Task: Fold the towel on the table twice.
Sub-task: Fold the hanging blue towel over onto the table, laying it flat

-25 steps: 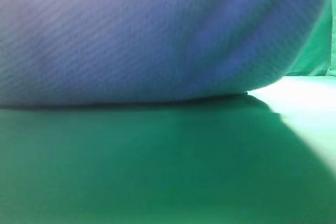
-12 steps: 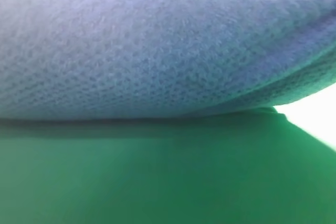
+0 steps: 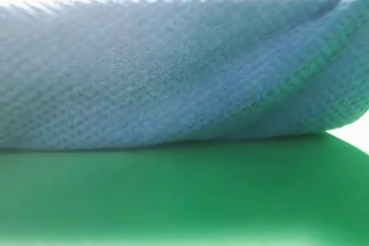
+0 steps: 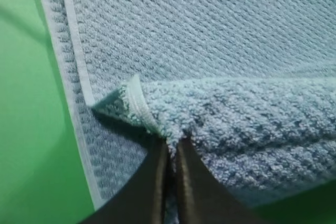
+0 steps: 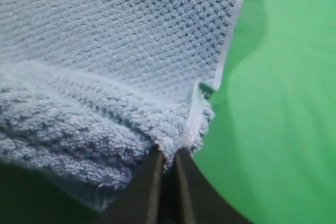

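Left gripper (image 4: 170, 148) has its jaws clamped on a raised corner of the towel (image 4: 220, 40), with the pale hem curled right at the tips and the lifted layer hanging over the flat layer that lies on the green tabletop (image 4: 26, 129). Right gripper (image 5: 167, 156) has its jaws pinched on the opposite hemmed corner of the towel (image 5: 121, 35), above the flat layer, with tabletop (image 5: 278, 103) showing at right. In the exterior high view the towel (image 3: 173, 79) fills the upper frame as a blue-grey waffle fold, its lower edge touching the tabletop (image 3: 173, 194).
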`<action>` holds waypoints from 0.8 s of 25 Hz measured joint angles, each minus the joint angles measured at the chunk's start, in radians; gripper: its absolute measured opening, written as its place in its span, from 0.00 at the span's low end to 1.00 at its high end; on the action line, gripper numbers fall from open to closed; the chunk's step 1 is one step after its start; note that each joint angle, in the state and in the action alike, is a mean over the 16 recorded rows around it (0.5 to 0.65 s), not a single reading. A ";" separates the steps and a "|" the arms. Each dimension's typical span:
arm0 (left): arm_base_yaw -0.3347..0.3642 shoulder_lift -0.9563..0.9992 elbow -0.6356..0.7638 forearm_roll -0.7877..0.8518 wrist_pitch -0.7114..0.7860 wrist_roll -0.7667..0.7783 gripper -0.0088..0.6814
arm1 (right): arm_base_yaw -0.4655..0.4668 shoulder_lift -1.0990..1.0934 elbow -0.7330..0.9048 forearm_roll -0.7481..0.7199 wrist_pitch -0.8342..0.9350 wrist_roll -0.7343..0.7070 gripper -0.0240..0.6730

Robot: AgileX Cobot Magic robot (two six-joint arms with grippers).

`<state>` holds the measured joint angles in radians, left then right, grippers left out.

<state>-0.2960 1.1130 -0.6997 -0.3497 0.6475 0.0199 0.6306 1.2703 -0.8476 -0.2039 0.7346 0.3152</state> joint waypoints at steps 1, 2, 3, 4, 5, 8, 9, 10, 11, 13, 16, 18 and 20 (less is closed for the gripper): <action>0.000 0.039 -0.023 0.007 -0.012 0.000 0.01 | -0.010 0.027 -0.021 -0.011 -0.005 0.000 0.03; 0.000 0.077 -0.047 0.015 -0.023 -0.001 0.01 | -0.021 0.056 -0.042 -0.019 -0.011 -0.002 0.03; 0.000 0.115 -0.073 0.024 -0.032 -0.003 0.01 | -0.032 0.086 -0.065 -0.025 -0.018 -0.007 0.03; 0.000 0.152 -0.099 0.035 -0.039 -0.006 0.01 | -0.044 0.117 -0.087 -0.028 -0.025 -0.013 0.03; 0.000 0.186 -0.126 0.047 -0.045 -0.010 0.01 | -0.057 0.148 -0.110 -0.030 -0.034 -0.020 0.03; 0.000 0.276 -0.199 0.089 -0.063 -0.025 0.01 | -0.095 0.240 -0.178 -0.029 -0.064 -0.045 0.03; 0.000 0.300 -0.220 0.102 -0.070 -0.031 0.01 | -0.108 0.270 -0.200 -0.028 -0.075 -0.054 0.03; 0.000 0.323 -0.240 0.115 -0.078 -0.037 0.01 | -0.119 0.299 -0.222 -0.026 -0.086 -0.064 0.03; 0.000 0.342 -0.257 0.128 -0.086 -0.042 0.01 | -0.129 0.327 -0.243 -0.025 -0.098 -0.073 0.03; 0.000 0.376 -0.286 0.153 -0.104 -0.054 0.01 | -0.147 0.379 -0.283 -0.022 -0.119 -0.091 0.03; 0.000 0.414 -0.315 0.188 -0.130 -0.071 0.01 | -0.165 0.449 -0.340 -0.017 -0.147 -0.112 0.03; 0.000 0.436 -0.327 0.206 -0.146 -0.081 0.01 | -0.173 0.490 -0.374 -0.016 -0.163 -0.123 0.03; 0.000 0.456 -0.334 0.219 -0.162 -0.088 0.01 | -0.179 0.526 -0.403 -0.015 -0.175 -0.131 0.03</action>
<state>-0.2960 1.5689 -1.0335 -0.1305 0.4854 -0.0677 0.4521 1.7965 -1.2506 -0.2186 0.5592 0.1839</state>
